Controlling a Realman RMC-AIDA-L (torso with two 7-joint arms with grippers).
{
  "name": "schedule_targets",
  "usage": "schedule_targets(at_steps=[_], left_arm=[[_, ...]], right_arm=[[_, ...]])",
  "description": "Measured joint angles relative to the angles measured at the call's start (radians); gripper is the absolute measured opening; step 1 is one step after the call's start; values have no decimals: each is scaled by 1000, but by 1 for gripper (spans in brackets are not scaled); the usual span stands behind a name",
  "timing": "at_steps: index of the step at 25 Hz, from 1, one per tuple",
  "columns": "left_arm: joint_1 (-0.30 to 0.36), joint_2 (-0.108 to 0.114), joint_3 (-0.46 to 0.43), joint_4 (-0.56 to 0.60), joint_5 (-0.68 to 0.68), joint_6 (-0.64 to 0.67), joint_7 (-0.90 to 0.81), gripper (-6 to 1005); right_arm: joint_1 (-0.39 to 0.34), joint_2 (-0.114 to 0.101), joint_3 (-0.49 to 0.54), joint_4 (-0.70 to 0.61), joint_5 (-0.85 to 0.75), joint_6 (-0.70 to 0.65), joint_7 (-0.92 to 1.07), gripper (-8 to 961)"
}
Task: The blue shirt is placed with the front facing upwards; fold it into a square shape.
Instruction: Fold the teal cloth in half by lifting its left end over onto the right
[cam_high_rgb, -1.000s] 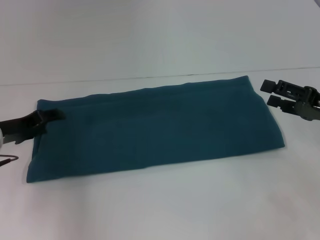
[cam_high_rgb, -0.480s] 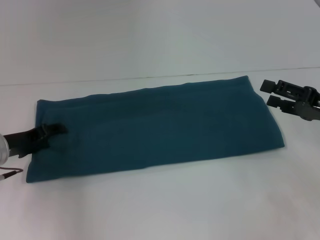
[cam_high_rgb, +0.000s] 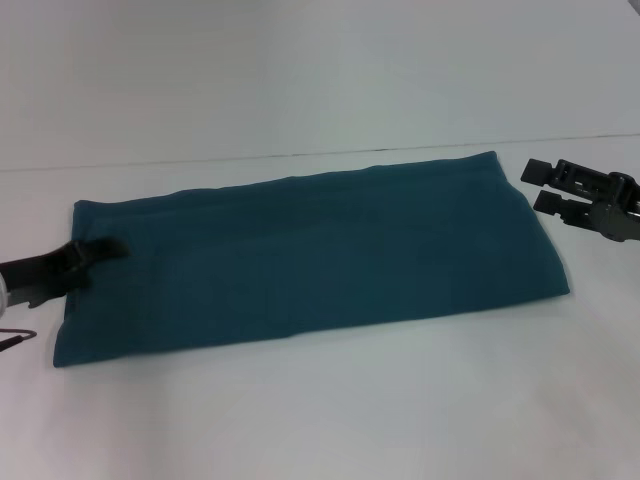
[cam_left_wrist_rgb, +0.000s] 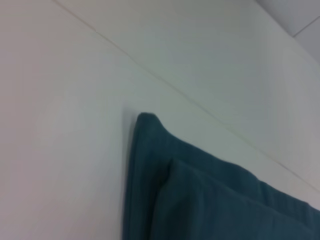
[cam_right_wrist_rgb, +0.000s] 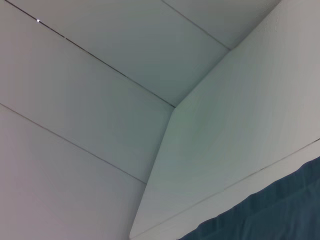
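head view: blue shirt (cam_high_rgb: 310, 255) lies on the white table (cam_high_rgb: 330, 410) as a long folded band, print hidden; lengthwise folds look done, crosswise fold to a square remains. left gripper (cam_high_rgb: 98, 250) sits on its left end, grip unclear. right gripper (cam_high_rgb: 540, 187) parked just off the right end, fingers apart. left wrist: layered corner of the shirt. right wrist: shirt edge only.

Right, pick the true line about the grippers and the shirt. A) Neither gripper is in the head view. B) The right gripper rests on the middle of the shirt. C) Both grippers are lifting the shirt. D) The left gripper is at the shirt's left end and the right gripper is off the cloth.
D: the left gripper lies over the left end of the blue shirt, while the right gripper sits beyond its right end, jaws open.
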Motion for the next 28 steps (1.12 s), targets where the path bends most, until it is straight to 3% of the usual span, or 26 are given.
schedule_targets(at_steps=[5,15,23,28], left_arm=[[12,-3,-2,17,-1,11,-8,738],[1,11,1,-57,6,-32,-8,738],[11,5,1,1,-1,-11,-8,737],[5,18,3,10,4,1,24,739]], right_arm=[[0,0,1,0,1,1,0,890],[10,1,-1,0,-2,6,1,890],[10,0,0,0,-3,6,2,889],[10,-1,1,0,-3,5,2,889]])
